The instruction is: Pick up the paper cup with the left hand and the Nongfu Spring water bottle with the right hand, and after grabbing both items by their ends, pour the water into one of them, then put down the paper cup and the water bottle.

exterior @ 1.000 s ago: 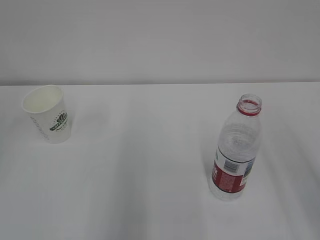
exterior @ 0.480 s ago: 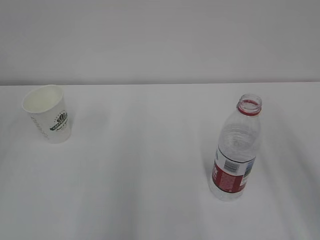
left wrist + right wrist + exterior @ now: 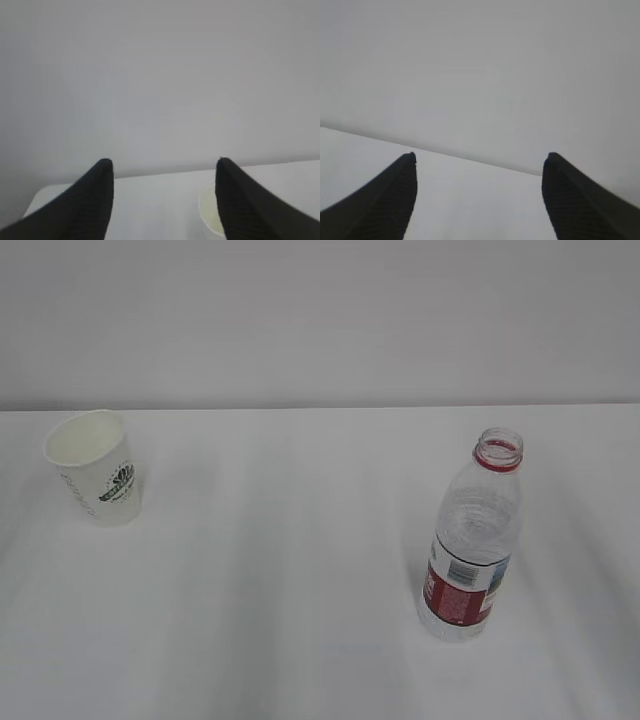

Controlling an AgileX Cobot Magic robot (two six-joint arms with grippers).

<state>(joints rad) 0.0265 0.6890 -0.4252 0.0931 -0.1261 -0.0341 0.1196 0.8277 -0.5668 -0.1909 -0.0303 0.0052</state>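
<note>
We see one white table (image 3: 300, 570) running back to a pale wall (image 3: 320, 320), and on it just two objects, standing well apart. At right, one Nongfu Spring water bottle (image 3: 470, 540) stands upright, uncapped, its red neck ring on top and its red-and-white label low on the ribbed body. At far left, one paper cup (image 3: 95, 468) stands upright, mouth open, dark green logo on its side. Neither arm appears in the exterior view; only the wrist views bring us the two pincers. The left hand (image 3: 162, 172) hangs with its fingers spread and nothing between them, and we glimpse the cup's rim low beside the finger on the view's right. The right hand (image 3: 480, 167) is likewise released and empty, facing table edge and wall, with the bottle nowhere in its view.
</note>
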